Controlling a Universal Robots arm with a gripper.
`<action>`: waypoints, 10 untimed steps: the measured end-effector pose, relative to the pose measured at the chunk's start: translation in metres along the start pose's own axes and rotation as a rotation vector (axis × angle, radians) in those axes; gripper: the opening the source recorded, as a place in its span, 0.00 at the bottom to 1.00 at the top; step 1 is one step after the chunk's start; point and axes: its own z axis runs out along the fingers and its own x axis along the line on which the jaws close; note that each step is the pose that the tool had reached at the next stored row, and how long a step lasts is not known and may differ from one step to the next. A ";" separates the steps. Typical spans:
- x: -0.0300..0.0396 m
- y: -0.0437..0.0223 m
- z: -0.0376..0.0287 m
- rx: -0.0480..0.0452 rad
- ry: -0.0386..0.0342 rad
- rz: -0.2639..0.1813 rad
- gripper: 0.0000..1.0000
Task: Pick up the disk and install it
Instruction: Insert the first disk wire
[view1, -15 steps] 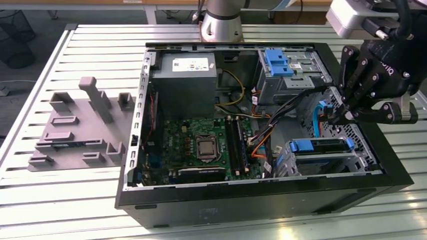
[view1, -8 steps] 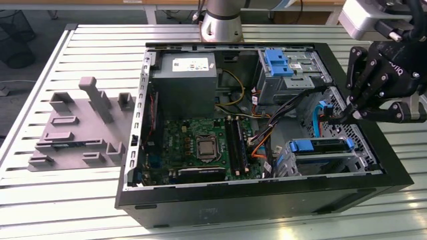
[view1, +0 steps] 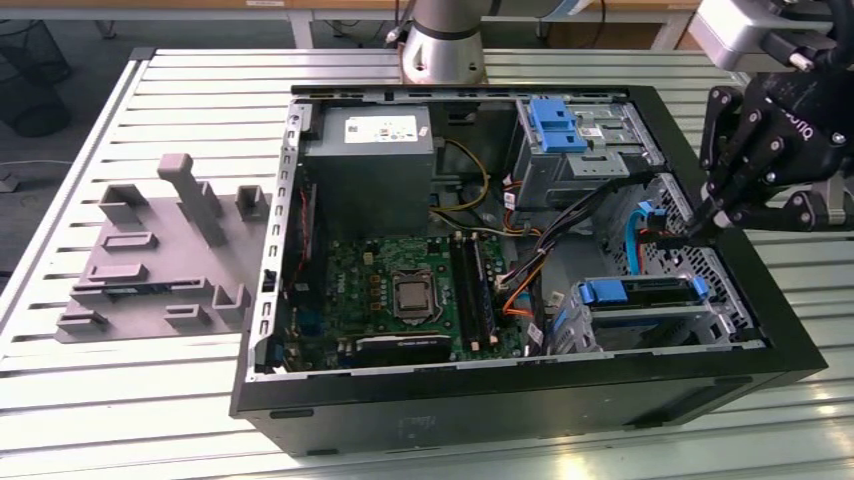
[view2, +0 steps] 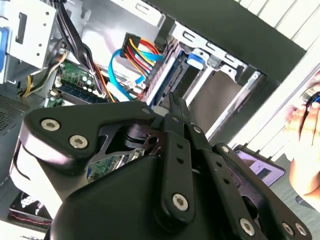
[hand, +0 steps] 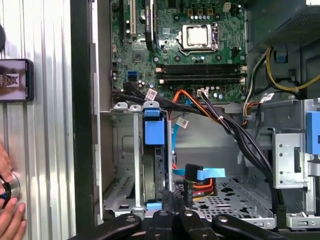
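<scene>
The black multi-link gripper (hand: 172, 200) is seen with fingers drawn together, empty, right beside the silver hard disk with blue rails (hand: 152, 165) standing edgewise in the grey metal drive cage (hand: 125, 150). A square approach is advised, cables avoided.

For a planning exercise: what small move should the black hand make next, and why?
Probably ease the black hand sideways over the silver metal disk with blue plastic rails: it stands on edge in the grey metal cage, and the shut hand sits beside it, holding nothing.
</scene>
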 end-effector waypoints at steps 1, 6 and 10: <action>-0.0014 -0.0008 0.0003 0.0000 0.0000 0.000 0.11; -0.0066 -0.0022 0.0024 0.0000 0.0000 0.000 0.11; -0.0123 -0.0020 0.0040 0.0000 -0.0001 0.000 0.11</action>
